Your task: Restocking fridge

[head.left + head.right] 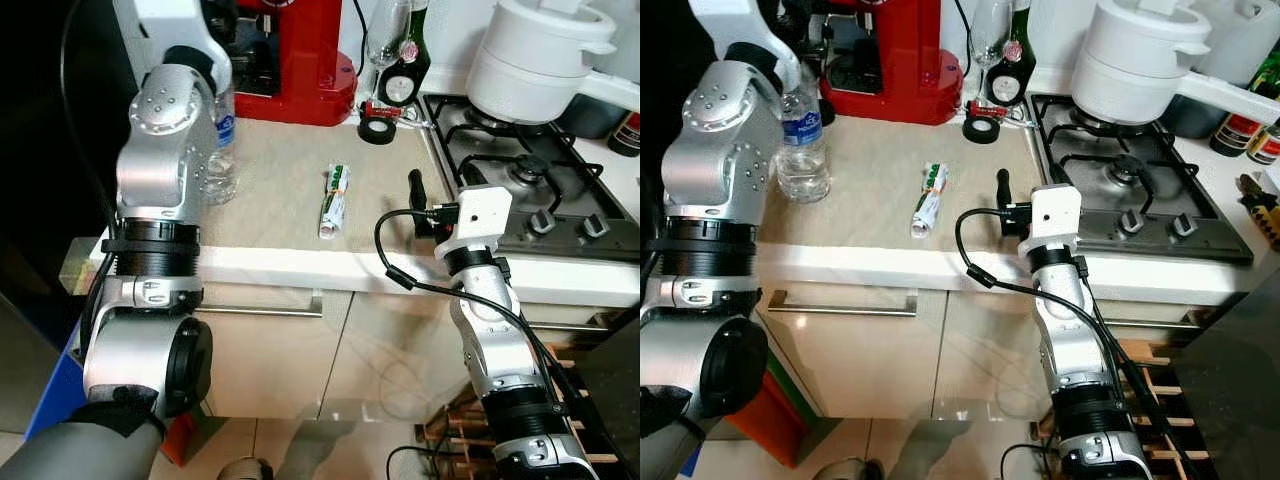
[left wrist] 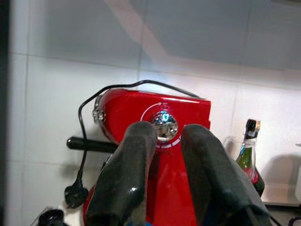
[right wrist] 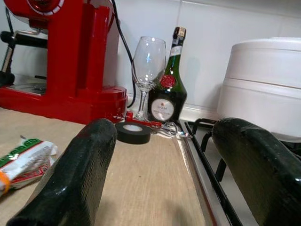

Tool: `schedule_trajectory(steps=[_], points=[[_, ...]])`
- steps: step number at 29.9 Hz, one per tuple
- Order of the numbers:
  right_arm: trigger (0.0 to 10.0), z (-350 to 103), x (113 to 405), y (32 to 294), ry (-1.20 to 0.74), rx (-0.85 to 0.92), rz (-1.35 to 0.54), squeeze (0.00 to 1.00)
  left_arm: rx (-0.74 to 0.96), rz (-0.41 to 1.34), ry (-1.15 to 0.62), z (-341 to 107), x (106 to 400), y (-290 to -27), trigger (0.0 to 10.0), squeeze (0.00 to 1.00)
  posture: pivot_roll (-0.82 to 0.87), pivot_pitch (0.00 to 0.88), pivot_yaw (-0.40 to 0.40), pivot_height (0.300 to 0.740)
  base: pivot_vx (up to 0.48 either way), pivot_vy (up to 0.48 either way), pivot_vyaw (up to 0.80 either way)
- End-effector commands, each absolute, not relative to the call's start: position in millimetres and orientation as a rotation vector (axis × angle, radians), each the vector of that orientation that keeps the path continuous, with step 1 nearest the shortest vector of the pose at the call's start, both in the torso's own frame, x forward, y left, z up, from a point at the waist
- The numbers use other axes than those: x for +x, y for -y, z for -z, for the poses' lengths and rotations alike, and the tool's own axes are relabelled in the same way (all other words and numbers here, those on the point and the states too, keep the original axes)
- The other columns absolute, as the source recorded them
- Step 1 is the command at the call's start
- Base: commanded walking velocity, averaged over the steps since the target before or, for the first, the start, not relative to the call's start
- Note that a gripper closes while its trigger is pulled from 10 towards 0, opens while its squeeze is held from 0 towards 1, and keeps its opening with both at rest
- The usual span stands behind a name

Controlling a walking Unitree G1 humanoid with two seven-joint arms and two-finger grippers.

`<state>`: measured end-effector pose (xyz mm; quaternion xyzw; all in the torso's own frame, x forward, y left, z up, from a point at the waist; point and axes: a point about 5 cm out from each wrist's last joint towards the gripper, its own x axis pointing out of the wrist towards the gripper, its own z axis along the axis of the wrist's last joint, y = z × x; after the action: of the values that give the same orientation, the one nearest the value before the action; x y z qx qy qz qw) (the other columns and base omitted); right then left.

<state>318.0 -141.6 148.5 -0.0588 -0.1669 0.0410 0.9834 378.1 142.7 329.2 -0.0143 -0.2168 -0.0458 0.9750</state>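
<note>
A clear water bottle (image 1: pixel 803 150) with a blue label stands on the beige counter (image 1: pixel 280 190), right beside my raised left arm. A green and white packet (image 1: pixel 335 200) lies flat at mid-counter. My left gripper (image 2: pixel 164 136) is held high in front of the red coffee machine (image 1: pixel 300 60), well above the bottle; its fingers are close together with nothing gripped between them. My right gripper (image 3: pixel 164 141) hovers low over the counter's right end by the hob edge, open and empty, with the packet off to its left.
A roll of black tape (image 1: pixel 377 130), a wine glass (image 3: pixel 148 61) and a dark green bottle (image 3: pixel 168 89) stand at the back. A gas hob (image 1: pixel 540 190) carries a white pot (image 1: pixel 535 60). Cupboard fronts with a bar handle (image 1: pixel 840 305) are below the counter.
</note>
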Motion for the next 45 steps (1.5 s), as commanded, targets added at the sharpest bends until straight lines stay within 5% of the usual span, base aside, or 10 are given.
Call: schedule_trajectory(steps=[1,16,17,18,19,20,31,45], points=[[10.0,-150,320,143,0.339,-0.115,-0.078,0.0,-0.017,0.111,0.472,-334,375,-141,0.0,0.0,0.01,0.0,-0.049,0.74,0.0,0.0,0.0],[10.0,-149,320,143,0.333,-0.118,-0.08,0.0,0.063,0.084,0.669,-365,360,-151,0.0,0.0,0.01,0.0,-0.052,0.74,0.0,0.0,0.0],[10.0,-149,320,143,0.333,-0.118,-0.08,0.0,0.081,0.091,0.678,-367,358,-150,9.6,0.0,0.01,0.0,-0.054,0.74,0.0,0.0,0.0],[10.0,-149,320,143,0.332,-0.118,-0.081,0.0,0.093,0.097,0.686,-370,356,-149,10.0,0.0,0.01,0.0,-0.052,0.74,0.0,0.0,0.0],[10.0,-149,320,143,0.333,-0.119,-0.081,0.0,0.096,0.121,0.699,-372,353,-147,10.0,0.56,0.01,0.0,-0.051,0.74,0.0,0.0,0.0],[10.0,-149,320,144,0.333,-0.12,-0.081,0.0,0.101,0.151,0.688,-372,349,-145,10.0,1.0,0.01,0.0,-0.049,0.74,0.0,0.0,0.0],[10.0,-138,317,150,0.289,-0.142,-0.091,0.0,0.116,0.194,0.366,-330,337,-162,10.0,1.0,0.07,0.0,-0.087,0.74,0.0,0.0,0.0],[10.0,-142,323,143,0.3,-0.144,-0.128,0.0,0.132,0.143,0.399,-341,329,-161,10.0,1.0,0.06,0.0,-0.094,0.74,0.0,0.0,0.0]])
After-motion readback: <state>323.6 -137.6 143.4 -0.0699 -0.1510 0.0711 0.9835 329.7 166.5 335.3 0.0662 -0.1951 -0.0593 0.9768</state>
